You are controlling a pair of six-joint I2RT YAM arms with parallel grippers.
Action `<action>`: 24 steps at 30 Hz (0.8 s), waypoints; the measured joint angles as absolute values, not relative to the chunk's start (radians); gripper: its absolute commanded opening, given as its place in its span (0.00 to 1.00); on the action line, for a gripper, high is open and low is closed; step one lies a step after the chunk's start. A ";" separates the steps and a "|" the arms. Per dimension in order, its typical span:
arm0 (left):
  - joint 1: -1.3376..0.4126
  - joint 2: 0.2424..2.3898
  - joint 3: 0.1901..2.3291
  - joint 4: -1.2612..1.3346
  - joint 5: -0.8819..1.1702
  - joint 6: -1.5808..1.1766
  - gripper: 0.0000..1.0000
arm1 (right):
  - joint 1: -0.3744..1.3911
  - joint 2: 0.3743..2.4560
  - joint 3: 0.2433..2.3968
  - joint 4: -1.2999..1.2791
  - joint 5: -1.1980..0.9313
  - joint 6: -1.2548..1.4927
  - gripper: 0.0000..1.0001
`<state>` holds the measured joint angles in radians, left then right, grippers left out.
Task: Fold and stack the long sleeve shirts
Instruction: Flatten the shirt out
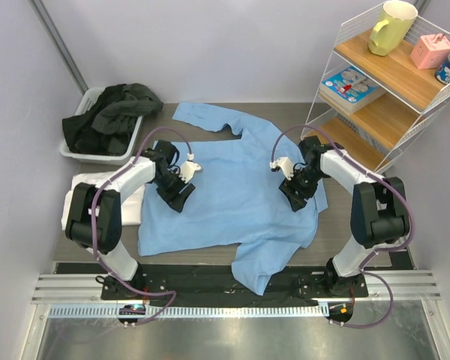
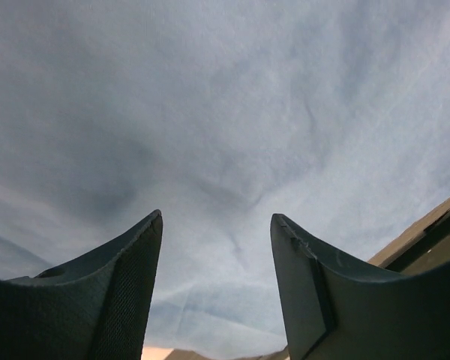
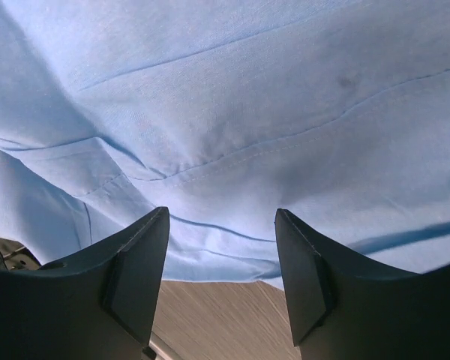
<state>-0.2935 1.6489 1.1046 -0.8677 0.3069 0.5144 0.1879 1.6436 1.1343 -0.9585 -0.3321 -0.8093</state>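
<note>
The light blue shirt [image 1: 232,187] lies spread flat on the wooden table, one sleeve toward the far left and one hanging over the near edge. My left gripper [image 1: 176,196] is open over the shirt's left side; its view shows plain blue cloth [image 2: 232,135] filling the frame. My right gripper [image 1: 294,196] is open over the shirt's right edge; its view shows blue cloth with seams [image 3: 247,112] and bare table below. A white shirt [image 1: 97,195] lies folded at the table's left, partly under the left arm.
A white bin [image 1: 97,150] holding dark clothes [image 1: 112,112] stands at the far left. A wire shelf unit [image 1: 375,97] with a yellow mug, pink box and book stands at the far right. Bare table [image 3: 225,322] shows near the right gripper.
</note>
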 measured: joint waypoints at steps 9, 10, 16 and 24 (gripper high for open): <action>-0.390 1.687 1.093 -0.788 0.329 0.427 0.60 | 0.205 1.664 1.082 -0.878 -0.331 -0.749 0.60; -0.397 1.705 1.097 -0.781 0.322 0.421 0.60 | 0.207 1.679 1.080 -0.867 -0.323 -0.745 0.61; -0.368 1.870 1.244 -0.788 0.277 0.376 0.60 | 0.180 1.782 1.128 -0.794 -0.276 -0.712 0.62; -0.336 1.982 1.415 -0.758 0.253 0.357 0.63 | 0.149 1.871 1.262 -0.733 -0.236 -0.677 0.68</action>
